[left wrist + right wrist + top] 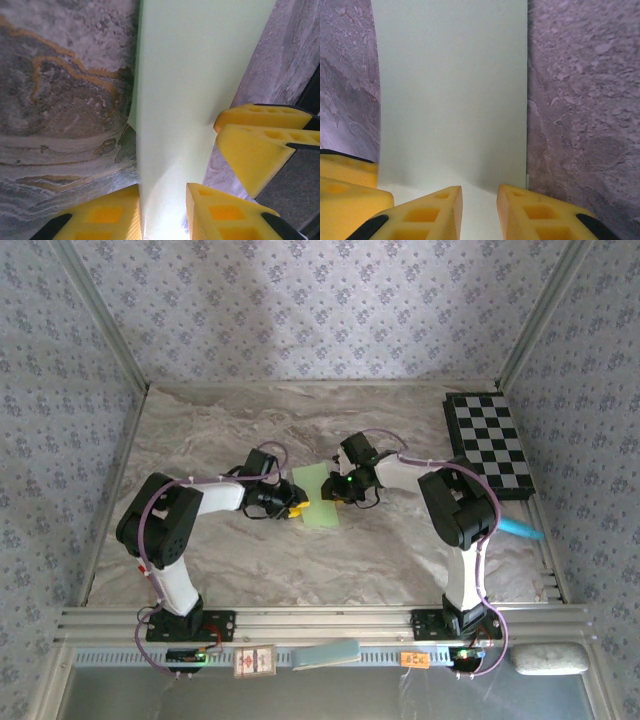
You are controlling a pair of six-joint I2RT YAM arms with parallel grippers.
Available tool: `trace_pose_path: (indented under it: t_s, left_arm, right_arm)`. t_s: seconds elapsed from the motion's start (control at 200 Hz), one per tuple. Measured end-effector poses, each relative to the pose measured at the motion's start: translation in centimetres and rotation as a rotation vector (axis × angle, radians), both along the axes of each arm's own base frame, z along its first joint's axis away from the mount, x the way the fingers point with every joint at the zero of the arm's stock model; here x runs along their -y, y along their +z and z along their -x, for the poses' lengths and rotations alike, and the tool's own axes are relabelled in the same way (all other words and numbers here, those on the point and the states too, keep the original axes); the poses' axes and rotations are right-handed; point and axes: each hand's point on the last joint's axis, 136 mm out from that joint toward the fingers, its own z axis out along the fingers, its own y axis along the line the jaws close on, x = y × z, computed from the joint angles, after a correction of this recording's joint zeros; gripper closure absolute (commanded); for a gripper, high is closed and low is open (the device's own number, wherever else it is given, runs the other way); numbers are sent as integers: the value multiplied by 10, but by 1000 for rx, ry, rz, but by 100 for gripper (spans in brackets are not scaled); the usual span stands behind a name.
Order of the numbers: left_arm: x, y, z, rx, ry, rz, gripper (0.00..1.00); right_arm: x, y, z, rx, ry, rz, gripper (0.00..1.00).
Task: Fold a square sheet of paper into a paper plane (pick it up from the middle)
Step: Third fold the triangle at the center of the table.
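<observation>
**A:** What does the overhead view show, largest things first?

**B:** A marbled grey table (200, 550), walled in patterned fabric. A black-and-white checkerboard (490, 445) lies at its far right corner, and a light-blue strip (520, 529) lies near the right edge. Two black arms reach in from the near edge and meet at the middle of the table.

**A:** Where is the paper?

**B:** The pale green paper (312, 480), a narrow oblong from above, lies at the middle of the table. The left gripper (297, 505) is at its left edge and the right gripper (336, 494) at its right edge.

**A:** Are they holding it?

**B:** In the left wrist view, yellow fingers (100, 220) stand apart at the edge of the flat, folded paper, close against it. I cannot tell whether they clench it. In the right wrist view, the fingers (425, 217) sit a little apart over one end of the flat sheet (paper shows in the gap). Whether they are clamped or only resting, I cannot tell.

**A:** How should this fold go?

**B:** As I judge it, one gripper should pin the sheet flat while the other squeezes the fold squarely. That way the crease runs straight and the edges line up. A sideways tug could skew or tear it.
</observation>
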Motion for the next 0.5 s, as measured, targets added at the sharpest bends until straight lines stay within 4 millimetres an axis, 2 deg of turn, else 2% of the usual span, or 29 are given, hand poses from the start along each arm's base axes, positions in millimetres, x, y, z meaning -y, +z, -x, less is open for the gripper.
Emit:
trace_pose_path:
  t_s: [0.285,0.5]
  left_arm:
    - [0,0,0,-1,3,1,77]
    - [0,0,0,-16,14,6,93]
  right_arm:
    - [0,0,0,-4,-3,-7,71]
    - [-1,1,0,-1,0,-25,67]
